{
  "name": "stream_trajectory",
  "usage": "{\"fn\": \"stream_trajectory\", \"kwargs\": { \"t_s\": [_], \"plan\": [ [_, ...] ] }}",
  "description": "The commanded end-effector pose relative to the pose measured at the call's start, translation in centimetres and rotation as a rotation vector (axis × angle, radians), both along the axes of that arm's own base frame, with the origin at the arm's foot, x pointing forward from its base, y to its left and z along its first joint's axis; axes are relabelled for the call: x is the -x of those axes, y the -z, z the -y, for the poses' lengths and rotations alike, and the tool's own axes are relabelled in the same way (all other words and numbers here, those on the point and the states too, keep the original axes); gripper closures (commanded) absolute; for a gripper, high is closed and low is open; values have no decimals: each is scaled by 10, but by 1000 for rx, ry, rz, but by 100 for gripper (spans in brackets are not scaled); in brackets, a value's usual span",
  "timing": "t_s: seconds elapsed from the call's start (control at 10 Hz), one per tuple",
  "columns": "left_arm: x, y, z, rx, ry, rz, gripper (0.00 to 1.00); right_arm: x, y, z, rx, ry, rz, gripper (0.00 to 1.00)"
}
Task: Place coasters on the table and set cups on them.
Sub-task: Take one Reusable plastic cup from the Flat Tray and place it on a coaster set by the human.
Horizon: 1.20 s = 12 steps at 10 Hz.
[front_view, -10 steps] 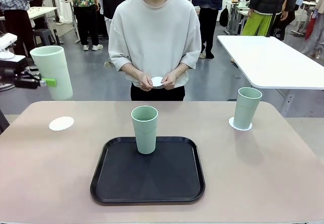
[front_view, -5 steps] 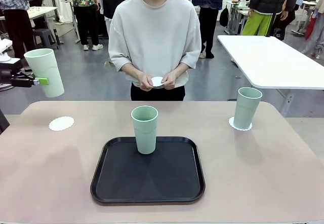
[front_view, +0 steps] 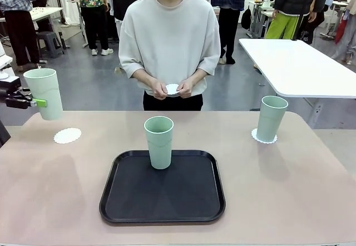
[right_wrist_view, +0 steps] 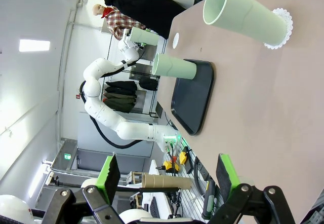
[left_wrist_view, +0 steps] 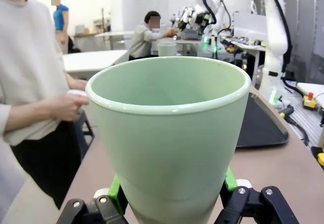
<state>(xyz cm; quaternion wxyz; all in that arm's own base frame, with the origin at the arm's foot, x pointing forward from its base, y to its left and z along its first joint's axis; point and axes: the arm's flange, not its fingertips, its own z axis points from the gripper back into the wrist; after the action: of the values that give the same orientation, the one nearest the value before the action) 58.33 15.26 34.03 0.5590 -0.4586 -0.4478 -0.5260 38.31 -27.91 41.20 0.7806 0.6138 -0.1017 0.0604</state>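
Beige counter point(front_view: 278, 190) holds a bare coaster point(front_view: 67, 135) at frame left. Left hand point(left_wrist_view: 172, 198) clamps a cup point(front_view: 44, 93) low on its wall; it looks light, stiff and slick. Right hand point(right_wrist_view: 164, 176) is released.

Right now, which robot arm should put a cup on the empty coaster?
Left. The left gripper holds a cup in the air near the bare coaster; the right gripper is open, empty, far across the table.

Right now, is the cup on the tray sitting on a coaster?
No, the cup stands straight on the bare black tray, with nothing white under its base.
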Motion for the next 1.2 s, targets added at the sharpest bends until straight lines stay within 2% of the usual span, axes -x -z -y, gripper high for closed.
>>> {"fn": "stream_trajectory", "kwargs": {
  "t_s": [0.0, 0.4, 0.5, 0.6, 1.1],
  "plan": [
    [0, -3, 0, 0, 18, -7, 15, 1, 0, -2, 3, 4, -7, 0],
    [0, -3, 0, 0, 18, -7, 15, 1, 0, -2, 3, 4, -7, 0],
    [1, 2, 1, -3, 6, -5, 15, 1, 0, -2, 3, 4, -7, 0],
    [0, 11, -1, 65, 49, 47, 15, 1, 0, -2, 3, 4, -7, 0],
    [-2, 48, -2, 112, 71, 63, 15, 1, 0, -2, 3, 4, -7, 0]
  ]
}}
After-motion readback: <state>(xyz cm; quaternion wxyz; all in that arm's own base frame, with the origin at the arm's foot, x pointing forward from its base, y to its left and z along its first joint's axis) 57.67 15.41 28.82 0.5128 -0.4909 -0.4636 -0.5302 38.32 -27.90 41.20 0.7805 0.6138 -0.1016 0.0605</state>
